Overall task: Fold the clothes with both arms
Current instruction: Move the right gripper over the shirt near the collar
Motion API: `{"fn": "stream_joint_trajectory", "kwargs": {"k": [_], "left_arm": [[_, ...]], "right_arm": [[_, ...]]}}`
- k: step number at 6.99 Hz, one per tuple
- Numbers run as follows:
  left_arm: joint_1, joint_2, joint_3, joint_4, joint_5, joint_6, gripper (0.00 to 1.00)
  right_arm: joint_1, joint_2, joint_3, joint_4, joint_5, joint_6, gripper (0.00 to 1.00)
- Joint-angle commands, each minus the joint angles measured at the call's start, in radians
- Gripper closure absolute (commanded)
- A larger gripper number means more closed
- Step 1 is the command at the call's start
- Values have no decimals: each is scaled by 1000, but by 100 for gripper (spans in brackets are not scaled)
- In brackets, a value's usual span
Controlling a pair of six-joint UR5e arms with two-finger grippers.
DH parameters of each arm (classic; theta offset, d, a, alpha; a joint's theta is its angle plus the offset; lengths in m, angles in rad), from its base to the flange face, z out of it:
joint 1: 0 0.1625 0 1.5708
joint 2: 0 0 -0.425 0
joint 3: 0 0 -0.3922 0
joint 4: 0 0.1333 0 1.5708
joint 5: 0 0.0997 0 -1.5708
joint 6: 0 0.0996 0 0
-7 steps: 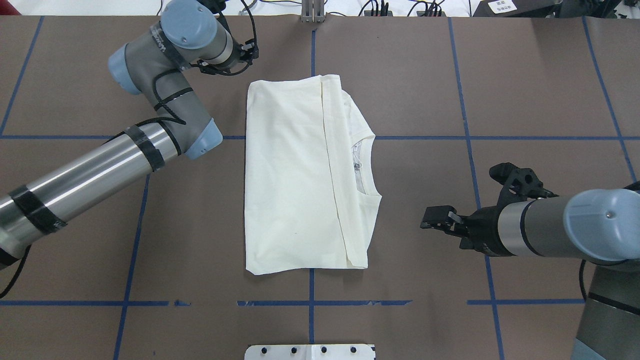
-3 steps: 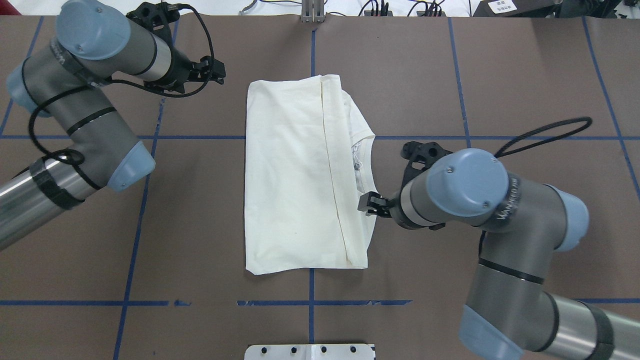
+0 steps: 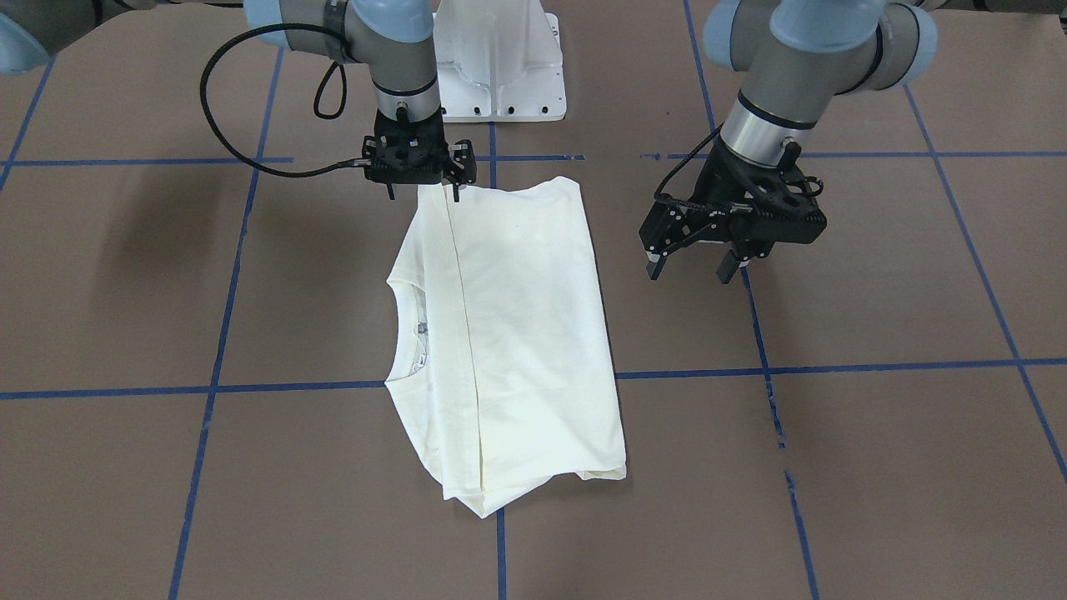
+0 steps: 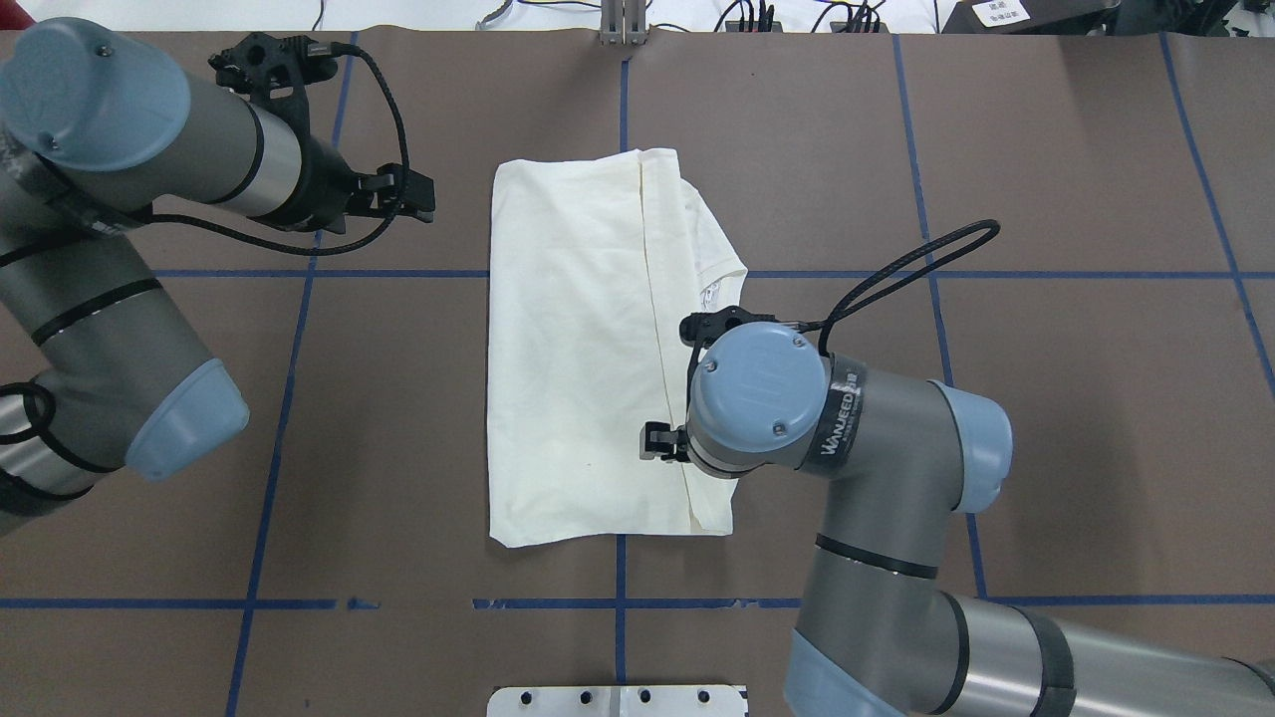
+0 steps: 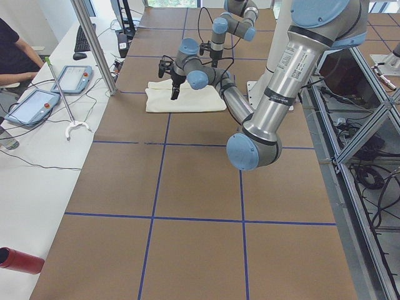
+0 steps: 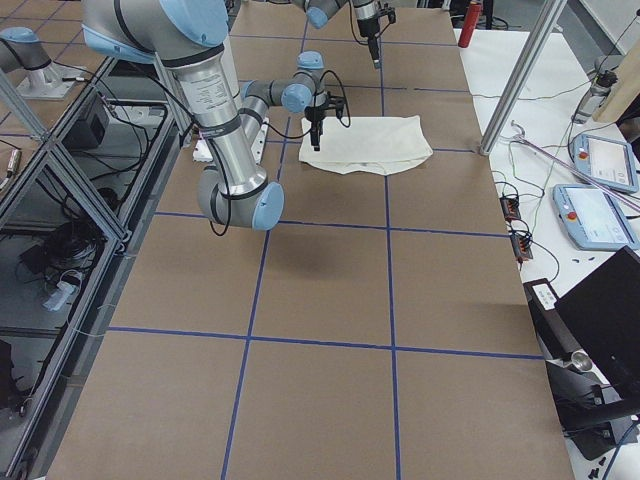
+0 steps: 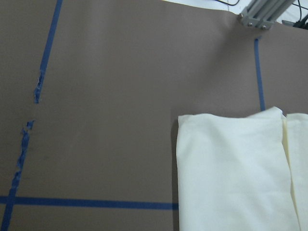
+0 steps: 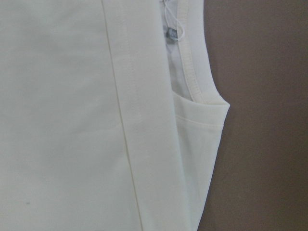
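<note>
The cream-white T-shirt (image 4: pixel 578 349) lies folded flat on the brown table, plain back up, ribbed neck (image 4: pixel 722 329) showing on its right side; the print is hidden. It also shows in the front-facing view (image 3: pixel 508 333). My right gripper (image 3: pixel 423 193) points straight down, open, over the shirt's edge nearest the robot base, one fingertip (image 3: pixel 456 197) at the fold seam. From overhead its wrist hides most of it (image 4: pixel 657 441). My left gripper (image 3: pixel 690 271) is open and empty, above bare table left of the shirt (image 4: pixel 416 196).
The white pedestal base (image 3: pixel 500 75) stands close behind the right gripper. Blue tape lines (image 4: pixel 618 603) cross the brown table. An aluminium post (image 4: pixel 623 25) stands at the far edge. The right arm's black cable (image 4: pixel 916 259) loops above the table.
My right arm swung in from the right and now stands over the shirt's near right part. My left arm drew back to the left, away from the shirt's far left corner.
</note>
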Motion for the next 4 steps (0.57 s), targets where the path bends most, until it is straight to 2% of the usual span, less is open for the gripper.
{"fn": "stream_joint_trajectory", "kwargs": {"k": [1, 2, 4], "left_arm": [[16, 18, -20, 9, 1, 1, 0], [21, 18, -17, 8, 1, 1, 0], [30, 20, -14, 7, -1, -10, 0]], "right_arm": [[-38, 33, -86, -23, -1, -91, 0], [-38, 35, -106, -32, 2, -160, 0], [-37, 72, -108, -163, 2, -258, 0]]}}
